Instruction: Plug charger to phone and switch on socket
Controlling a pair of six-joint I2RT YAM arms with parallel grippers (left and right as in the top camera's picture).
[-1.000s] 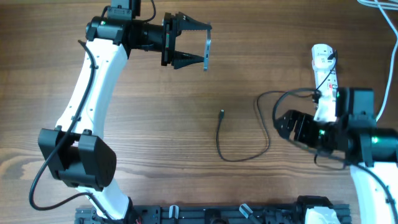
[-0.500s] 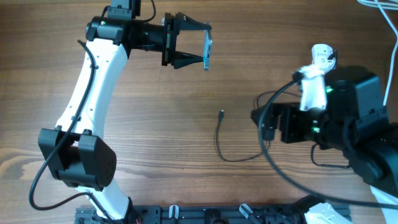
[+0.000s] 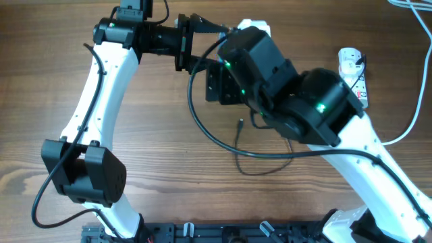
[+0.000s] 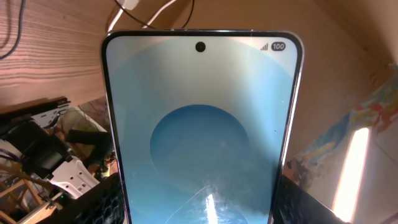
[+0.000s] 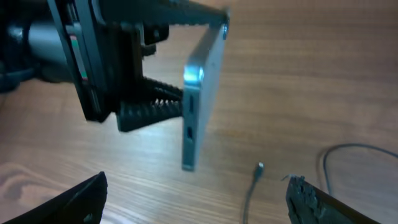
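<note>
The phone (image 4: 199, 124), its cyan screen lit, fills the left wrist view. My left gripper (image 4: 199, 211) is shut on its sides and holds it above the table. The right wrist view shows the phone (image 5: 202, 106) edge-on, hanging from the left gripper (image 5: 134, 93). My right gripper (image 5: 199, 205) is open and empty, just in front of the phone; in the overhead view (image 3: 213, 84) its arm hides the phone. The charger's black cable (image 3: 237, 145) lies on the table with its tip (image 5: 259, 167) free. The socket (image 3: 354, 67) lies at the far right; the adapter is plugged into it.
A thick white cable (image 3: 418, 20) runs along the right edge of the wooden table (image 3: 135, 169). The right arm (image 3: 317, 108) stretches over the middle of the table. A black rail (image 3: 202, 233) lines the front edge.
The right arm has swung from beside the socket up and left across the table to the held phone. The left arm and phone have not moved.
</note>
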